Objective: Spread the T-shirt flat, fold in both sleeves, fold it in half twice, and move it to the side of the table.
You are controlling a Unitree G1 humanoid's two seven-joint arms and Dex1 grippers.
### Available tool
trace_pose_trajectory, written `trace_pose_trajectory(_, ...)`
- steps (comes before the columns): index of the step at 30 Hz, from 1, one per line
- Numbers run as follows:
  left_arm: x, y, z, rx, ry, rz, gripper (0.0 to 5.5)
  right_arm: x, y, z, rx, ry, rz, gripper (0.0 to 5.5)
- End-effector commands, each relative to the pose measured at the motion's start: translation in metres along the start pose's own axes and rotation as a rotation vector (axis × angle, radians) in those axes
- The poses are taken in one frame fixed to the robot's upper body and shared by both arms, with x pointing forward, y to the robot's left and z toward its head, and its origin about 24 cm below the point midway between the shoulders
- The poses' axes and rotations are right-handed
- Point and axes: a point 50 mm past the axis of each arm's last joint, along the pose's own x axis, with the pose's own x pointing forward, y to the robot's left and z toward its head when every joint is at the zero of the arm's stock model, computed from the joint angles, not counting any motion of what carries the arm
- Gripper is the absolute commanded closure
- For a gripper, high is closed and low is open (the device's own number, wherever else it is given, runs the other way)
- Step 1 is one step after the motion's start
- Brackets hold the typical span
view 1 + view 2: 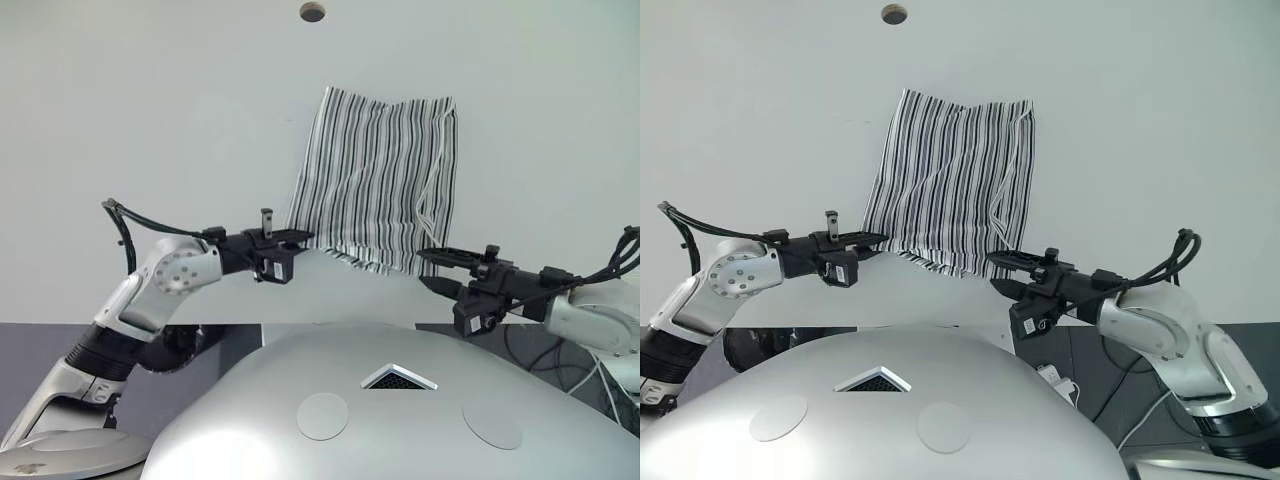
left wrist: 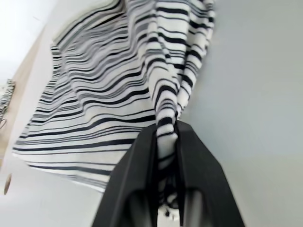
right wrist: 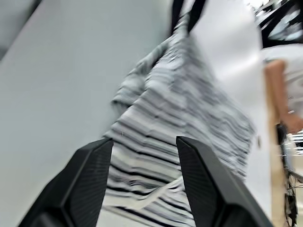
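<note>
The black-and-white striped T-shirt (image 1: 380,180) lies partly folded on the white table (image 1: 150,130), its near edge slightly lifted. My left gripper (image 1: 300,237) sits at the shirt's near left corner, shut on a bunched strip of the fabric (image 2: 165,127). My right gripper (image 1: 432,268) is at the shirt's near right edge, open, one finger above the other. In the right wrist view its two fingers (image 3: 90,175) stand apart just short of the striped cloth (image 3: 189,118), with nothing between them.
A small round hole (image 1: 312,12) marks the table's far side. White tabletop extends to both sides of the shirt. The table's near edge (image 1: 60,322) runs just below both grippers. Cables (image 1: 590,375) hang below it on the right.
</note>
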Motion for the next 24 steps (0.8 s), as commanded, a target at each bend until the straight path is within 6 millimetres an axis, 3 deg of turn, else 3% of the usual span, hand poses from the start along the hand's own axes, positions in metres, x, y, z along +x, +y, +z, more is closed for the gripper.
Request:
trace_pose_trajectory(1, -0.002, 0.004, 0.002, 0.021, 0.014, 0.007, 5.22, 0.009, 0.009, -0.012, -0.031, 0.025, 0.042, 2.97)
trace_pose_trajectory(16, -0.002, 0.004, 0.007, 0.045, 0.004, 0.000, 5.22, 0.044, 0.003, -0.006, -0.092, -0.080, 0.047, 2.97)
trace_pose_trajectory(24, -0.006, 0.000, 0.008, 0.043, 0.008, -0.010, 5.22, 0.052, -0.003, -0.019, -0.089, -0.027, 0.012, 2.97)
